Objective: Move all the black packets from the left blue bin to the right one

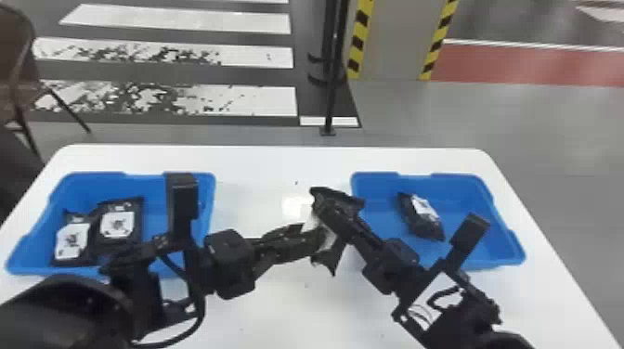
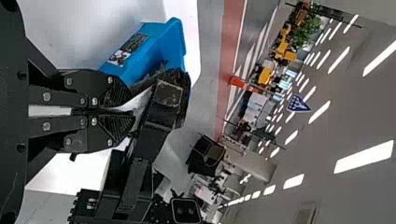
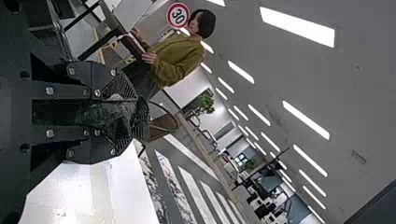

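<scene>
- The floor [image 1: 534, 125], with 12 o'clock pointing away from the robot, runs past the far side; it is grey, with broad white stripes [image 1: 250, 100] on dark ground at 11 o'clock, some of them badly worn, and a red band [image 1: 534, 65] at 1.
- The ceiling [image 2: 359, 121] shows in the wrist views, grey with rows of bright lights.
- The pillar [image 1: 394, 42] stands just past 12, edged in slanting yellow and black.
- The tabletop [image 1: 260, 162] is white, smooth and round-cornered, with a soft glare near its middle.
- The chair [image 1: 23, 86], brown and thin-legged, is at 10, beyond the tabletop.
- The pole [image 1: 332, 88] is black and upright, at 12 on the floor.
- The left bin [image 1: 153, 178] sits at 9 on the tabletop, partly behind the left arm.
- The right bin [image 1: 459, 181] sits at 3.
- The left hand [image 1: 320, 237], over the middle, has its fingers nearly together, pinching the held packet [image 1: 330, 261].
- The right hand [image 1: 327, 216] meets it from 4, clamped on the same packet.
- Two white-labelled packets [image 1: 117, 227] lie side by side in the left bin.
- One packet [image 1: 413, 218] lies near the right bin's middle, slightly towards 9.
</scene>
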You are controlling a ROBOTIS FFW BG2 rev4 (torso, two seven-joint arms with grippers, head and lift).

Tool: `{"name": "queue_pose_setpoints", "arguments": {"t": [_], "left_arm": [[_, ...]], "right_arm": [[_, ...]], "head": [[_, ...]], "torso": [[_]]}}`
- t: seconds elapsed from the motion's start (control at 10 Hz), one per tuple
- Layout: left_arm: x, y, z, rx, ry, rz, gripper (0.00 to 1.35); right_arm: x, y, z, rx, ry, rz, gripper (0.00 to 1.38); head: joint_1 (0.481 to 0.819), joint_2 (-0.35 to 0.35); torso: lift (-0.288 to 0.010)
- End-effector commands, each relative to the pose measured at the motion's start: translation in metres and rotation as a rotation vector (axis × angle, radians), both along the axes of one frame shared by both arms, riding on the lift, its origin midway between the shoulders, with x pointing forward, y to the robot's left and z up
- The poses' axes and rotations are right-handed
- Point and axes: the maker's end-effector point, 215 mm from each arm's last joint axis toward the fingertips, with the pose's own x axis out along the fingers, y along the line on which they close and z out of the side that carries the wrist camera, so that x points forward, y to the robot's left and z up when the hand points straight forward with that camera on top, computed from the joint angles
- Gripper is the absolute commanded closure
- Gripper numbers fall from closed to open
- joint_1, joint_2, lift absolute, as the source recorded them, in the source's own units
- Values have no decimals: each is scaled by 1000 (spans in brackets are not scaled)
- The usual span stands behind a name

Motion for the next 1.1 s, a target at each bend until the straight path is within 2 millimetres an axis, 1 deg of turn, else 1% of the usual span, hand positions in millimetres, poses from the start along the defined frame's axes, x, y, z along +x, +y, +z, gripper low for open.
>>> {"name": "queue_pose_setpoints", "arguments": {"t": [0.0, 0.1, 0.2, 0.3, 0.4, 0.5, 0.6, 0.7, 0.8, 0.9, 1.0], "left_arm": [[5, 20, -1, -32, 7, 69, 552], [11, 38, 1, -51, -1, 116, 225], [16, 56, 3, -54, -12, 157, 121], [18, 75, 11, -55, -40, 200, 134], [22, 94, 27, -63, -93, 256, 137], [21, 114, 49, -72, -158, 327, 139], [16, 138, 59, -61, -192, 404, 139], [11, 164, 63, -43, -221, 493, 139], [5, 194, 68, -10, -254, 588, 140], [-1, 223, 65, 37, -262, 670, 140], [-6, 245, 58, 84, -261, 713, 140]], "right_arm": [[2, -5, 0, -2, 0, -9, 1279], [9, -21, -3, -15, 1, -40, 1279], [22, -44, -6, -47, -3, -83, 1279], [39, -66, -14, -89, 0, -120, 1279], [54, -89, -23, -121, 12, -154, 1279], [70, -114, -34, -176, 22, -198, 1279], [85, -145, -46, -248, 34, -251, 1266], [94, -182, -56, -318, 49, -316, 1242], [98, -205, -67, -368, 67, -351, 1138], [99, -211, -74, -406, 76, -358, 780], [98, -216, -75, -468, 64, -364, 386]], "head": [[695, -94], [695, -84], [695, -73], [695, -70], [695, -72], [695, -74], [695, -76], [695, -82], [695, -86], [695, -94], [695, -84]], "torso": [[-140], [-140], [-140], [-140], [-140], [-140], [-140], [-140], [-140], [-140], [-140]]}}
